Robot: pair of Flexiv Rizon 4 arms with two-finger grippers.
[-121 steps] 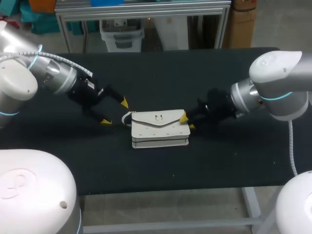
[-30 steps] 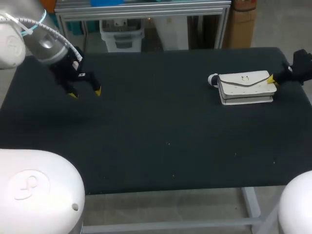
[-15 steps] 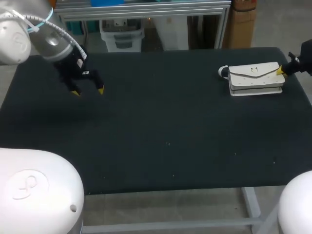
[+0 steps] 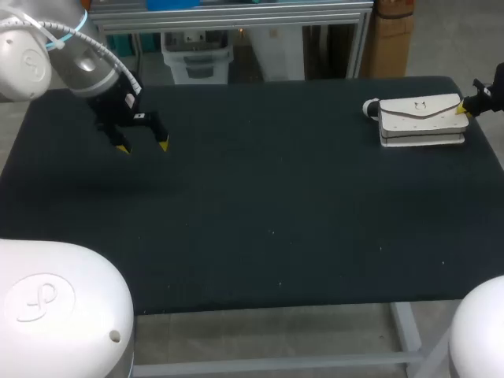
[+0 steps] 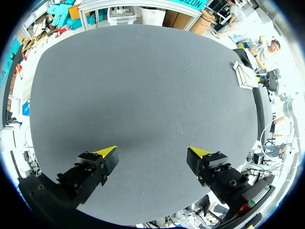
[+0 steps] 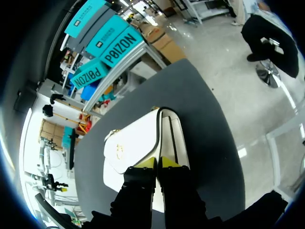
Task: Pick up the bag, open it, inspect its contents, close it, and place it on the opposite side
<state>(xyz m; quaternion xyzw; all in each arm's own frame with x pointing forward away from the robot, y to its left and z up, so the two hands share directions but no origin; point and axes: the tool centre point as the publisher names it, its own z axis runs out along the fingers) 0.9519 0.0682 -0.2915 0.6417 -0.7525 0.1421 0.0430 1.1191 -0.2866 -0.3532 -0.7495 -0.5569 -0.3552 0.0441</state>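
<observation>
In the head view, the white bag [image 4: 420,120] lay at the far right part of the table [image 4: 260,205], closed, with its long axis running across the table from side to side. The right gripper [image 4: 463,111] was at the bag's right end, so the bag stretched away from it toward the middle. The left gripper [image 4: 142,146] hung over the far left part, well apart from the bag, so the right arm was clearly the nearer one.

In the left wrist view, the left gripper [image 5: 152,152] had its fingers spread wide with only bare table between them. The bag [image 5: 245,76] was small and far off to the upper right, at the table's right edge.

In the right wrist view, the right gripper [image 6: 158,164] had its yellow tips pressed almost together, pinching the near end of the bag [image 6: 136,143], which extended straight ahead of the fingers.

Compared with four seconds earlier, the bag had travelled from the middle of the table to the right side, and the left arm had drawn back to the left.
</observation>
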